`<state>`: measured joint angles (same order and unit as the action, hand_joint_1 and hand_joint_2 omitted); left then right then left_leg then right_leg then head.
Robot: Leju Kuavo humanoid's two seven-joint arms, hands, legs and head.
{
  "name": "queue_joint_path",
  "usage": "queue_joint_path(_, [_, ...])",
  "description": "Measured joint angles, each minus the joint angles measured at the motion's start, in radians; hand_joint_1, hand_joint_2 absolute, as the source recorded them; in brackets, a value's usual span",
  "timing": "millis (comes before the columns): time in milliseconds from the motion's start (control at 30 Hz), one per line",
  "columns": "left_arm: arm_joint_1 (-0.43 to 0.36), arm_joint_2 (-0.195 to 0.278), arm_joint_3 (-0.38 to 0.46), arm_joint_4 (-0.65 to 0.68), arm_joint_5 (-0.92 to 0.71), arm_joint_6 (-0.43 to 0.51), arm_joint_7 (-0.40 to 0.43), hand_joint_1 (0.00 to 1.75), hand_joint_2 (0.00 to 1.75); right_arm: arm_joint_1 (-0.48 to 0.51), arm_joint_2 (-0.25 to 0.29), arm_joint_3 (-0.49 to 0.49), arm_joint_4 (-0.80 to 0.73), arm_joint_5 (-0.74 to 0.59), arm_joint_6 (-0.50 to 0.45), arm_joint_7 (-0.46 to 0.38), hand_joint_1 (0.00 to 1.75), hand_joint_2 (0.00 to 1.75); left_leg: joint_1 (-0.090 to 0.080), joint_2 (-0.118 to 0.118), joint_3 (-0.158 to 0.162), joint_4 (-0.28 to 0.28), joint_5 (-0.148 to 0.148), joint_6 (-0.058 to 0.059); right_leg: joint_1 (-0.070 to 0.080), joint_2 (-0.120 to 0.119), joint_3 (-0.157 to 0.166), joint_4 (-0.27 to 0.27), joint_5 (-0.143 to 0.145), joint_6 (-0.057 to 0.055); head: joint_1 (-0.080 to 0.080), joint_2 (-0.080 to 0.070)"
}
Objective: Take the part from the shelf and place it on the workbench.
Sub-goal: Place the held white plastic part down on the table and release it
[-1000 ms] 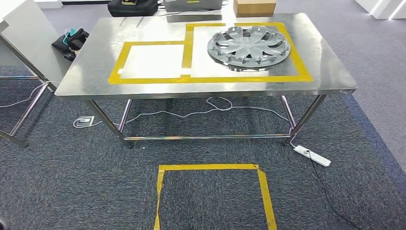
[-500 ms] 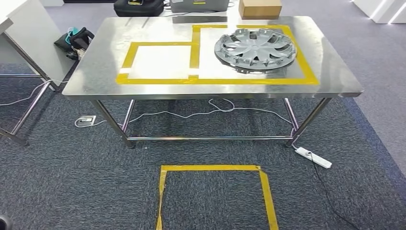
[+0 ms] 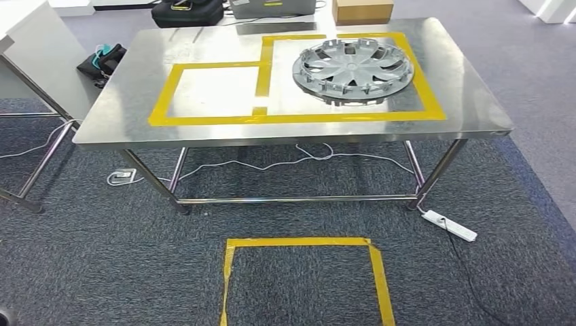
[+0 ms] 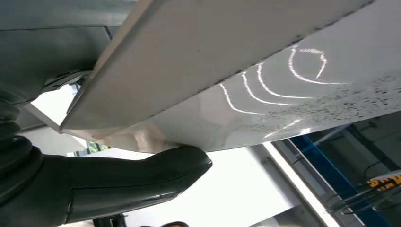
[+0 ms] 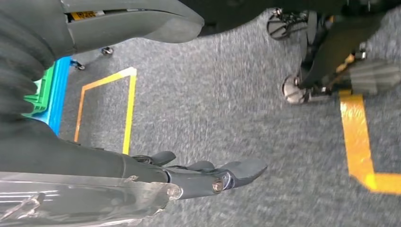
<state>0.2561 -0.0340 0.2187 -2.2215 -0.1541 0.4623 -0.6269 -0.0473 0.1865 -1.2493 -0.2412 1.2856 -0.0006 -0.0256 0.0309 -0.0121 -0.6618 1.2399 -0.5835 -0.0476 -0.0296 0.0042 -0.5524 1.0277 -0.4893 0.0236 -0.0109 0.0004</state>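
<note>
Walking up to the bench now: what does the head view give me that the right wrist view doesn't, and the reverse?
Head view: the steel workbench with yellow taped rectangles, a grey wheel cover lying in the right-hand one, and a white power strip on the floor. Right wrist view: the right hand with a clear piece beside its fingers, whether gripped I cannot tell, and a blue and green crate. Both: dark grey carpet with yellow tape outlines; whether the same outline is unclear.

cardboard box (image 3: 363, 10) beyond workbench (image 3: 469, 81): top cut off | black bag (image 3: 189, 11): cropped | left hand (image 4: 94, 189): fingers hidden behind pale panel (image 4: 227, 61)
</note>
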Motion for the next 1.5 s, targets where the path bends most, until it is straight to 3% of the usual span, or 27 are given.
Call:
queue_joint_path(33, [0.0,0.0,0.0,0.0,0.0,0.0,0.0,1.75,1.75,0.001,0.0,0.0,0.0,0.0,0.0,0.0,0.0,1.75,-0.001,0.0,-0.029,0.03,0.009,0.003,0.001,-0.001,0.009,0.0,-0.008,0.0,0.0,0.0])
queue_joint_path(67, [0.0,0.0,0.0,0.001,0.0,0.0,0.0,1.75,1.75,0.001,0.0,0.0,0.0,0.0,0.0,0.0,0.0,1.75,-0.002,0.0,-0.04,0.021,0.041,0.007,0.001,-0.002,0.02,0.0,-0.016,0.001,0.0,0.0])
queue_joint_path(133, [0.0,0.0,0.0,0.001,0.0,0.0,0.0,1.75,1.75,0.002,0.0,0.0,0.0,0.0,0.0,0.0,0.0,1.75,-0.006,0.004,-0.017,-0.081,0.137,0.018,0.001,-0.001,0.042,-0.001,-0.036,0.008,-0.001,0.0])
queue_joint_path(167, [0.0,0.001,0.0,0.001,0.0,0.0,0.0,1.75,1.75,0.002,0.0,0.0,0.0,0.0,0.0,0.0,0.0,1.75,-0.009,0.008,0.004,-0.138,0.168,0.023,0.003,-0.001,0.05,-0.001,-0.047,0.013,-0.001,0.0])
queue_joint_path(233, [-0.001,0.001,0.0,0.002,0.0,0.0,0.0,1.75,1.75,0.001,0.0,0.0,0.0,0.0,0.0,0.0,0.0,1.75,-0.016,0.014,0.032,-0.209,0.176,0.028,0.006,-0.003,0.063,-0.009,-0.063,0.027,-0.001,0.0])
queue_joint_path(333, [0.001,0.002,0.0,0.002,0.0,0.0,0.0,1.75,1.75,-0.001,0.0,0.0,0.0,-0.001,0.0,0.0,0.0,1.75,-0.016,0.007,0.052,-0.229,0.149,0.041,0.007,-0.01,0.096,-0.022,-0.067,0.048,0.002,0.0])
queue_joint_path(367, [0.001,0.002,0.0,0.002,0.0,0.0,0.0,1.75,1.75,-0.003,0.0,0.0,0.0,-0.001,0.0,0.0,0.0,1.75,-0.015,0.004,0.061,-0.231,0.143,0.047,0.007,-0.011,0.092,-0.005,-0.072,0.051,0.005,0.0])
queue_joint_path(433, [0.002,0.002,0.0,0.002,0.0,0.0,0.0,1.75,1.75,-0.006,0.0,0.0,0.0,-0.001,0.001,0.0,0.0,1.75,-0.016,0.002,0.082,-0.233,0.129,0.057,0.008,-0.009,0.035,0.092,-0.098,0.05,0.011,0.0])
queue_joint_path(500, [0.002,0.002,0.0,0.002,0.0,0.0,0.0,1.75,1.75,-0.003,0.0,0.0,0.0,-0.001,0.001,0.0,0.0,1.75,-0.022,0.0,0.102,-0.233,0.11,0.066,0.013,-0.008,-0.062,0.222,-0.142,0.046,0.013,0.0])
queue_joint_path(567, [0.003,0.002,0.0,0.002,0.0,0.0,0.0,1.75,1.75,0.003,0.0,0.0,0.0,-0.001,0.001,0.001,0.0,1.75,-0.027,-0.004,0.133,-0.233,0.086,0.07,0.019,-0.007,-0.128,0.259,-0.164,0.041,0.014,0.0])
queue_joint_path(600, [0.003,0.002,0.0,0.002,0.0,0.0,0.0,1.75,1.75,0.006,0.0,-0.001,0.0,-0.001,0.001,0.002,0.0,1.75,-0.029,-0.006,0.152,-0.233,0.072,0.07,0.022,-0.007,-0.138,0.229,-0.144,0.037,0.014,0.0])
queue_joint_path(700, [0.002,0.002,0.0,0.004,0.0,0.0,0.001,1.75,1.75,0.011,0.0,-0.001,0.0,-0.001,0.001,0.002,0.0,1.75,-0.034,-0.009,0.201,-0.233,0.029,0.065,0.03,-0.004,-0.132,0.082,0.016,0.021,0.014,0.0])
queue_joint_path(733, [0.001,0.002,0.001,0.004,0.0,0.0,0.001,1.75,1.75,0.012,0.0,-0.001,0.0,-0.001,0.001,0.002,0.0,1.75,-0.035,-0.01,0.212,-0.236,0.017,0.06,0.033,-0.004,-0.125,0.056,0.049,0.016,0.013,0.0])
queue_joint_path(767, [0.001,0.002,0.001,0.005,0.0,0.0,0.001,1.75,1.75,0.012,0.0,-0.001,0.0,-0.001,0.001,0.002,0.0,1.75,-0.035,-0.012,0.222,-0.238,0.011,0.055,0.036,-0.004,-0.119,0.045,0.061,0.01,0.014,0.0])
queue_joint_path(833, [0.001,0.003,0.0,0.005,0.0,0.0,0.001,1.75,1.75,0.007,0.0,-0.001,0.0,-0.001,0.001,0.003,0.0,1.75,-0.034,-0.012,0.233,-0.232,0.013,0.043,0.036,-0.003,-0.095,0.036,0.053,-0.003,0.015,0.0])
queue_joint_path(867, [0.0,0.003,0.0,0.005,0.0,0.0,0.001,1.75,1.75,0.005,-0.001,-0.001,0.0,-0.001,0.0,0.002,0.0,1.75,-0.034,-0.01,0.226,-0.208,0.02,0.037,0.034,-0.002,-0.084,0.03,0.051,-0.01,0.013,0.0])
queue_joint_path(933, [-0.001,0.005,-0.001,0.005,0.0,0.0,0.001,1.75,1.75,0.002,-0.001,-0.001,0.0,-0.001,0.0,0.002,0.0,1.75,-0.032,-0.004,0.168,-0.113,0.013,0.027,0.029,-0.002,-0.06,0.021,0.039,-0.019,0.008,0.0])
queue_joint_path(1000, [0.0,0.005,-0.001,0.005,0.0,0.0,0.001,1.75,1.75,0.002,-0.002,-0.001,0.0,-0.002,0.0,0.001,0.0,1.75,-0.028,-0.001,0.079,-0.005,-0.034,0.018,0.026,-0.001,-0.037,0.016,0.022,-0.023,0.006,0.0])
queue_joint_path(1067, [0.0,0.005,-0.001,0.006,0.0,0.0,0.001,1.75,1.75,0.003,-0.002,-0.001,0.0,-0.002,0.0,0.001,0.0,1.75,-0.026,-0.001,0.018,0.027,-0.071,0.013,0.023,0.0,-0.009,0.012,0.0,-0.02,0.006,0.0])
queue_joint_path(1100, [0.0,0.005,-0.001,0.006,0.0,0.0,0.001,1.75,1.75,0.003,-0.002,-0.001,0.0,-0.002,0.0,0.001,0.0,1.75,-0.025,-0.001,0.007,0.004,-0.058,0.013,0.02,0.002,0.009,0.01,-0.011,-0.018,0.006,0.0])
queue_joint_path(1133, [0.0,0.005,-0.001,0.006,0.0,0.0,0.001,1.75,1.75,0.003,-0.002,-0.001,0.0,-0.002,0.0,0.001,0.0,1.75,-0.025,0.0,0.008,-0.041,-0.017,0.014,0.018,0.003,0.026,0.006,-0.023,-0.015,0.006,0.0])
queue_joint_path(1167, [0.0,0.005,-0.001,0.006,0.0,0.0,0.001,1.75,1.75,0.003,-0.002,-0.001,0.0,-0.002,0.0,0.001,0.0,1.75,-0.025,0.004,0.013,-0.099,0.044,0.017,0.016,0.003,0.043,0.002,-0.034,-0.01,0.005,0.0])
queue_joint_path(1233, [0.001,0.005,-0.001,0.007,0.0,0.0,0.001,1.75,1.75,0.003,-0.002,-0.001,0.0,-0.002,0.0,0.002,0.0,1.75,-0.027,0.013,0.022,-0.187,0.11,0.023,0.016,0.005,0.072,-0.007,-0.055,0.002,0.003,0.0])
queue_joint_path(1300, [0.001,0.006,-0.001,0.008,0.002,0.0,0.002,1.75,1.75,0.003,-0.001,-0.001,0.001,-0.001,0.0,0.002,0.0,1.75,-0.03,0.012,0.033,-0.22,0.107,0.033,0.017,0.004,0.1,-0.022,-0.062,0.018,0.003,0.0])
queue_joint_path(1367, [0.003,0.006,0.0,0.007,0.005,0.0,0.004,1.75,1.75,0.002,-0.002,-0.001,0.001,-0.001,0.0,0.003,0.0,1.75,-0.025,0.005,0.065,-0.246,0.138,0.044,0.018,-0.002,0.123,-0.033,-0.071,0.031,0.01,0.0])
queue_joint_path(1433, [0.005,0.007,0.001,0.006,0.007,0.0,0.005,1.75,1.75,0.0,-0.002,-0.001,0.001,0.0,0.001,0.003,0.0,1.75,-0.019,0.008,0.096,-0.263,0.16,0.055,0.019,-0.005,0.113,0.009,-0.107,0.038,0.021,-0.001])
queue_joint_path(1500, [0.004,0.006,0.001,0.007,0.008,0.0,0.006,1.75,1.75,-0.001,-0.002,-0.001,0.001,0.001,0.001,0.002,0.0,1.75,-0.02,0.011,0.104,-0.265,0.158,0.062,0.019,-0.006,0.092,0.057,-0.132,0.041,0.028,-0.001])
